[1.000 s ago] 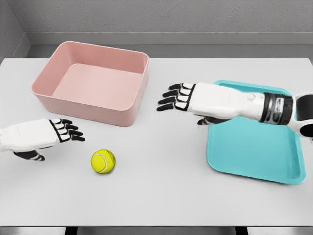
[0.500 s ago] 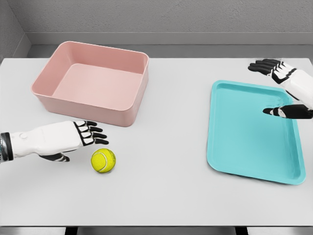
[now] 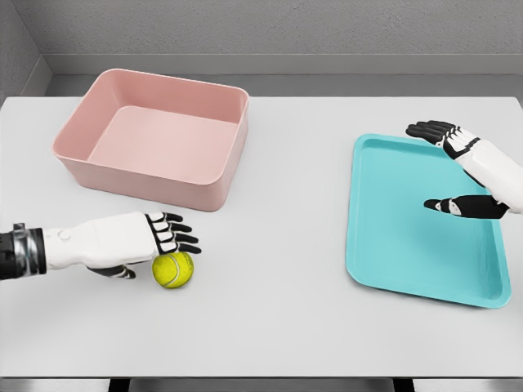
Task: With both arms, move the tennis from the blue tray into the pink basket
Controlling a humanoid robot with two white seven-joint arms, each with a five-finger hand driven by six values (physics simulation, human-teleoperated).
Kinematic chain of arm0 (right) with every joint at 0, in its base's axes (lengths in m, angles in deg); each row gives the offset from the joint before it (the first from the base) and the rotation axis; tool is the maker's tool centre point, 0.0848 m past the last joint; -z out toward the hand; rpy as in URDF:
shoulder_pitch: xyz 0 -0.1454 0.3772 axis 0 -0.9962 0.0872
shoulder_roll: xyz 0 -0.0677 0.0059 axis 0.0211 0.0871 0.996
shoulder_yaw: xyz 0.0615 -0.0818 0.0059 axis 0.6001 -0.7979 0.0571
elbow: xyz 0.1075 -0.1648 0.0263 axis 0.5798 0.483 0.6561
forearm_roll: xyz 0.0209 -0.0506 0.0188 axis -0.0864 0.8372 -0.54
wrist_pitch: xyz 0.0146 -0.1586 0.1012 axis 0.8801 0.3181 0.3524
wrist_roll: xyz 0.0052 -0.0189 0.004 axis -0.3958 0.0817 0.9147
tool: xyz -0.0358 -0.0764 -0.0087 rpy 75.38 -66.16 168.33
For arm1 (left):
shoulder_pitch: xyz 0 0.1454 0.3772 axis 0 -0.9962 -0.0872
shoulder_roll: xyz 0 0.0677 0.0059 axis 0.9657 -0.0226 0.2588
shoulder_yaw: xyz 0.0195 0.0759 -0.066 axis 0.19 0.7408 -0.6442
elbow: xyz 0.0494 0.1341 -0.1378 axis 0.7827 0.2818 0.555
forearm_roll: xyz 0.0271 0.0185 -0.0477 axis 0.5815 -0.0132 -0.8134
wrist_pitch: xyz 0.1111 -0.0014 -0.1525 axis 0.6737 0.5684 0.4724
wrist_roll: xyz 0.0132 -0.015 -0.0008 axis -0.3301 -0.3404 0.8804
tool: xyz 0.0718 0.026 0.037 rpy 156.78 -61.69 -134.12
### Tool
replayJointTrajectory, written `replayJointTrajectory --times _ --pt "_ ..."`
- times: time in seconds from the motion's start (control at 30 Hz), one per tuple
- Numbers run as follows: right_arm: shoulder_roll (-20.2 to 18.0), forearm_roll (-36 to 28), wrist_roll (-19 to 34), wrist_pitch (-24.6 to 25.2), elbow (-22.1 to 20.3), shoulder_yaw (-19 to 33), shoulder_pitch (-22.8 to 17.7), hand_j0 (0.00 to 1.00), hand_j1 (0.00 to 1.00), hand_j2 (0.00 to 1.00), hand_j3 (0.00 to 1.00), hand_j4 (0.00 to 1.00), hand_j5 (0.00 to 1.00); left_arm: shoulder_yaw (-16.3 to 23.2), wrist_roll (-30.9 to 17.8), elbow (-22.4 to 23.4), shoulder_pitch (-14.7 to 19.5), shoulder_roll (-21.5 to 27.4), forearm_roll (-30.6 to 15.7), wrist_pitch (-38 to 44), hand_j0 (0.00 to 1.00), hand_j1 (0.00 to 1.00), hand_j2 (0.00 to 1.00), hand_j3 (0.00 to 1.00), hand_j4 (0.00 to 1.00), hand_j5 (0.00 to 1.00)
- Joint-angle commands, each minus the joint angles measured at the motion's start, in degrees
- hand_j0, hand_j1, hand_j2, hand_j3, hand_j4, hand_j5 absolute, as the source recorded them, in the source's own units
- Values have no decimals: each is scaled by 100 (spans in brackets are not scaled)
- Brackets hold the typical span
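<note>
Left hand (image 3: 155,239) reaches in low, fingers spread over the tennis ball (image 3: 172,269) (gripping nothing); ball sits on the tabletop (image 3: 270,245) below the pink basket (image 3: 155,135); right hand (image 3: 462,167) hovers splayed over the blue tray (image 3: 409,237).

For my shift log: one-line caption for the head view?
Left hand open over tennis ball on table; pink basket and blue tray empty.

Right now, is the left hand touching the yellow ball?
Cannot tell. In the head view the left hand hangs over the ball, its open fingers overlapping the ball's top edge, but this single angle shows neither contact nor a gap.
</note>
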Motion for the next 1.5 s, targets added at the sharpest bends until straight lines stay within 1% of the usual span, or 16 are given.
replayJointTrajectory --times 0.0,0.03,0.1,0.2,0.33,0.77,0.87,1.17,1.2,1.23,1.27,1.33,1.47 --pt "18 -44 -4 12 31 1 0 100 100 100 100 100 100 39 1 -1 9 5 -43 8 100 100 100 100 100 100" --pt "18 -44 -4 12 66 1 0 100 100 100 100 100 100 39 1 -1 0 5 -43 8 100 100 100 100 100 100" --pt "18 -44 5 12 269 1 0 100 100 100 100 100 100 74 1 -1 9 5 -43 8 100 100 100 100 100 100" --pt "18 -44 5 12 269 1 18 100 100 100 100 100 100 144 1 -1 17 -13 -43 8 100 100 100 100 100 100" --pt "18 -44 -4 12 260 1 44 100 100 100 100 100 100 162 -8 -1 26 -153 -25 8 100 100 100 100 100 100" --pt "10 -53 -4 12 269 1 62 100 100 100 100 100 100 250 -26 -1 35 -206 -25 8 100 100 100 100 100 100" --pt "10 -53 -4 12 260 1 62 100 100 100 100 100 100 250 -26 -1 26 -206 -25 8 88 88 88 88 88 88" --pt "18 -53 -13 12 260 1 44 100 100 100 100 100 100 399 -79 -1 26 -224 -16 8 88 88 88 88 88 88" --pt "18 -53 -13 12 269 1 44 100 100 100 100 100 100 399 -96 -1 26 -224 -16 8 82 82 82 82 82 82" --pt "18 -53 -13 12 269 1 44 100 100 100 100 100 100 399 -184 -1 26 -224 -34 8 73 73 73 73 73 73" --pt "10 -53 -13 12 269 1 35 100 100 100 100 100 100 399 -184 -1 26 -224 -51 8 70 70 70 70 70 70" --pt "18 -53 -13 12 269 1 35 100 100 100 100 100 100 391 -184 8 52 -206 -69 8 68 68 68 68 68 68" --pt "18 -61 -13 12 260 1 26 100 100 100 100 100 100 364 -193 17 97 -145 -87 8 68 68 68 68 68 68"
